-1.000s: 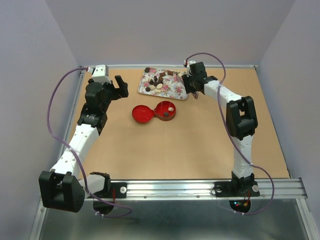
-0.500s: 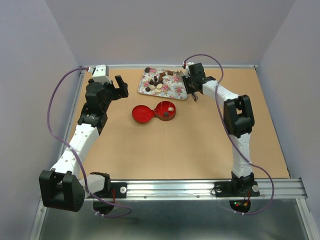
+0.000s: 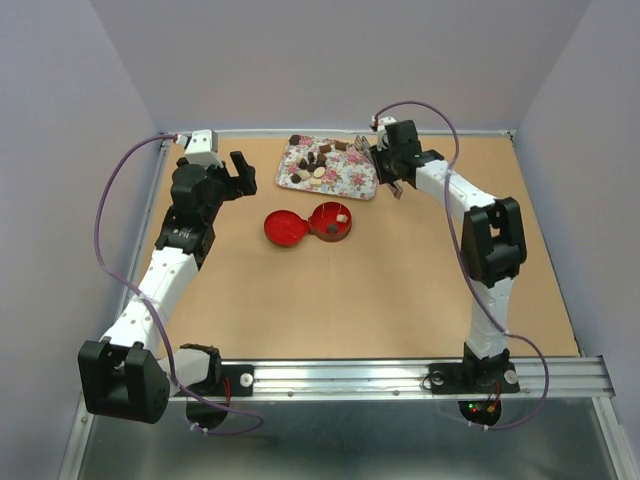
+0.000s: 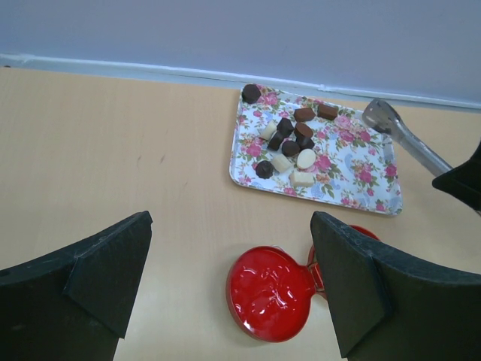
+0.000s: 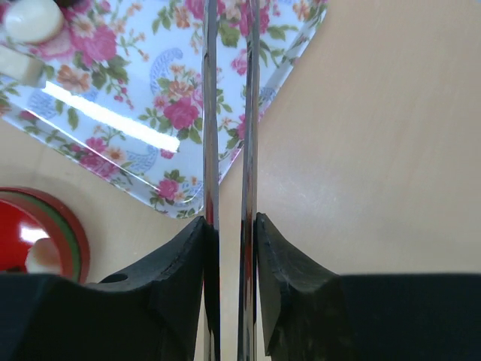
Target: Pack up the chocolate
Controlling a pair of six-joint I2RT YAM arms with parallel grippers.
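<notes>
The small brown and white chocolate pieces (image 4: 289, 147) lie bunched on the pink-flowered rectangular tray (image 4: 353, 169). My right gripper (image 5: 229, 222) is clamped on the long metal tongs (image 5: 211, 113) over the tray's corner, to reach them. My left gripper (image 4: 229, 226) hangs left of the tray, fingers spread apart.

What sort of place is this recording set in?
Probably a robot lab test cell: plain walls box in a brown tabletop, two arms are bolted to a metal rail, and a flowered tray and red tin serve as props.
</notes>
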